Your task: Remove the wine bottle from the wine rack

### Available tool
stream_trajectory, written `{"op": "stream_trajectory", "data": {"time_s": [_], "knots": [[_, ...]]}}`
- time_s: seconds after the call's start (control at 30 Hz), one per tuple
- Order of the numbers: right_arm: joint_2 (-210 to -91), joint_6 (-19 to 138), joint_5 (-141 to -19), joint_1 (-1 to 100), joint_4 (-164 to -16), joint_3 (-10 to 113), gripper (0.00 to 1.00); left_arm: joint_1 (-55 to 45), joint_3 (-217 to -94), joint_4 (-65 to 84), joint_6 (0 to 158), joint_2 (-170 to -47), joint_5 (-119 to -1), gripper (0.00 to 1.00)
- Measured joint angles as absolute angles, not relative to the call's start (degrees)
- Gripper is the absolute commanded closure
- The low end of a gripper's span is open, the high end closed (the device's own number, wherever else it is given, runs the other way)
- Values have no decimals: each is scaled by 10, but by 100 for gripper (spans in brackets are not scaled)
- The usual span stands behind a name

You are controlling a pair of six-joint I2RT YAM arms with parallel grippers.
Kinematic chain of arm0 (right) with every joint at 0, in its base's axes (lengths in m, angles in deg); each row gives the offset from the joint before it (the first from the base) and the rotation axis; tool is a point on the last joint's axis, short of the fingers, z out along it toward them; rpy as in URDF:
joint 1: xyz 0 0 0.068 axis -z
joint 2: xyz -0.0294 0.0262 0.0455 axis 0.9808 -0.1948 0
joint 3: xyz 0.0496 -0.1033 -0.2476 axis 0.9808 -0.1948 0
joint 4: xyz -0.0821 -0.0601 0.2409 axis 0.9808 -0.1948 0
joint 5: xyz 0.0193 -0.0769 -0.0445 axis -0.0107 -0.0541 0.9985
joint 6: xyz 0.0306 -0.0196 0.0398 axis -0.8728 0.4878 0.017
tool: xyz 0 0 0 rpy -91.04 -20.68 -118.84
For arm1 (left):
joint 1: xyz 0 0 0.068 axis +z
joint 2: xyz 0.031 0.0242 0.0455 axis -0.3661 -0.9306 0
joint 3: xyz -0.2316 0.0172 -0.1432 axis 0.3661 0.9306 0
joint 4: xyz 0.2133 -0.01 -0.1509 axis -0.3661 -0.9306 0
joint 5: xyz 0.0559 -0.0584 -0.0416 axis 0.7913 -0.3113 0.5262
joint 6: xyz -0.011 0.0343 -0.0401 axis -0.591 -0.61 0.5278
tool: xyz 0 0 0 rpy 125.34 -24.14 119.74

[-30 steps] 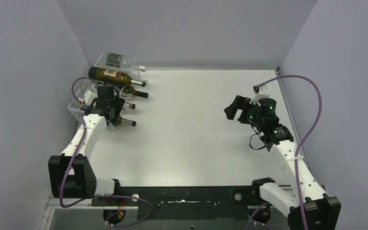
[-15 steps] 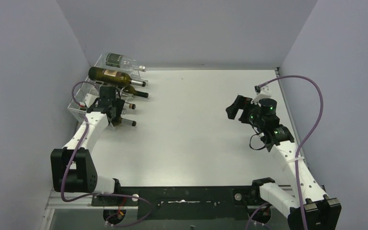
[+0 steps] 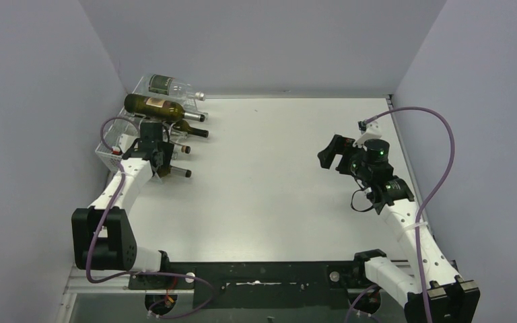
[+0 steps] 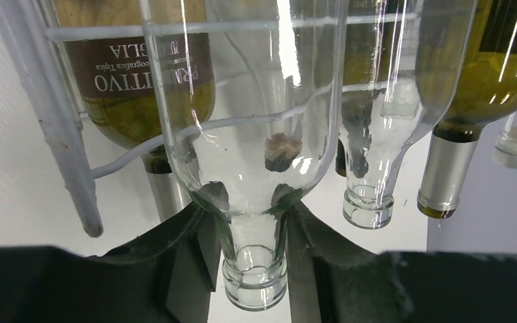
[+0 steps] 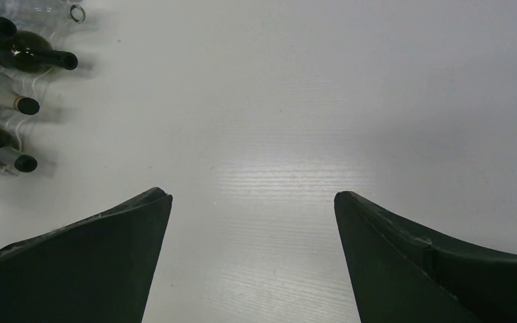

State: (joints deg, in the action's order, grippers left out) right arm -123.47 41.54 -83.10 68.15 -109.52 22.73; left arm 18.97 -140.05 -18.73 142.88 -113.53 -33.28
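Observation:
The see-through wine rack (image 3: 112, 142) stands at the table's far left with several bottles lying in it. In the left wrist view its whitish bars (image 4: 59, 134) cross in front of the bottles. My left gripper (image 3: 156, 149) is at the rack's front. In the left wrist view the left gripper (image 4: 253, 245) has both fingers (image 4: 178, 245) pressed on the neck of a clear, empty wine bottle (image 4: 256, 121) that still lies in the rack. My right gripper (image 3: 330, 152) is open and empty over the table's right half, also in the right wrist view (image 5: 252, 202).
A dark labelled bottle (image 4: 141, 74), another clear bottle (image 4: 370, 134) and a green bottle with a silver cap (image 4: 471, 87) lie right beside the held one. Grey walls close in the table on the left, back and right. A purple cable (image 3: 437, 168) loops by the right arm.
My left arm's elbow has shifted slightly while its gripper has stayed at the rack's front. The right arm has barely moved.

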Motion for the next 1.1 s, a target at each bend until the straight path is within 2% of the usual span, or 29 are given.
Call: {"op": "stream_trajectory", "data": {"time_s": [0.17, 0.47, 0.7, 1.1], "knots": [[-1235, 415, -829, 682, -1096, 227, 2, 191, -1400, -183, 1434, -1135, -341, 83], [-1237, 415, -829, 682, -1096, 227, 2, 188, -1397, -190, 1449, -1099, -378, 87], [-1244, 415, -830, 681, -1095, 227, 2, 188, -1384, -212, 1465, -1019, -386, 100], [-1252, 419, -833, 677, -1091, 227, 2, 188, -1390, -262, 1470, -953, -413, 100]]}}
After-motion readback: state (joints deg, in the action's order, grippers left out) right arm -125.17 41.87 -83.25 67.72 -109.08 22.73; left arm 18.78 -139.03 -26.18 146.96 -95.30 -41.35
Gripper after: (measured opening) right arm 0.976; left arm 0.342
